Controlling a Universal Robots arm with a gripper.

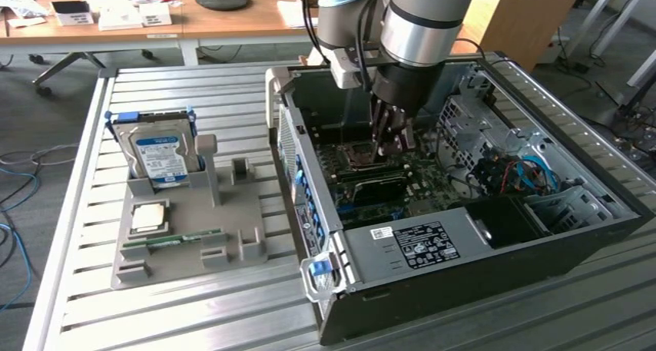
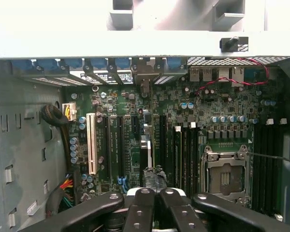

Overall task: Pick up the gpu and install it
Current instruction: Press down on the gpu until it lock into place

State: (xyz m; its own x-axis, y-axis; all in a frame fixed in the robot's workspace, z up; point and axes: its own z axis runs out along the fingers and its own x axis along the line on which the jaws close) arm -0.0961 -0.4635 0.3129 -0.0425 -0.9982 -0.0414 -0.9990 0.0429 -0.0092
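The gpu (image 2: pixel 148 145) shows in the wrist view as a thin card seen edge-on. It stands upright among the long expansion slots of the motherboard (image 2: pixel 217 140), directly ahead of the fingertips. A small dark part sits at its near end, just beside the gripper (image 2: pixel 154 194). Whether the fingers touch the card cannot be told.

Gripper state: the two black fingers (image 2: pixel 140 208) are drawn together with no visible gap between the tips.

Position of the arm: in the exterior view the gripper (image 1: pixel 392 145) hangs straight down inside the open computer case (image 1: pixel 574 236), low over the motherboard (image 1: pixel 410 186) and just beside the processor socket (image 1: pixel 359 155).

Case contents: the power supply (image 1: pixel 420 243), with a white label, lies at the near end of the case. Blue cables (image 1: pixel 535 173) lie toward the exterior view's right.

Parts tray (image 1: pixel 184 263): the grey tray lies on the slatted metal table (image 1: pixel 72 289), toward the exterior view's left of the case. On it:
- a hard drive (image 1: pixel 159 153) with a blue-and-white label, standing upright;
- a processor (image 1: pixel 149 216), lying flat;
- a narrow green memory stick (image 1: pixel 174 238), standing on its long edge near the processor.
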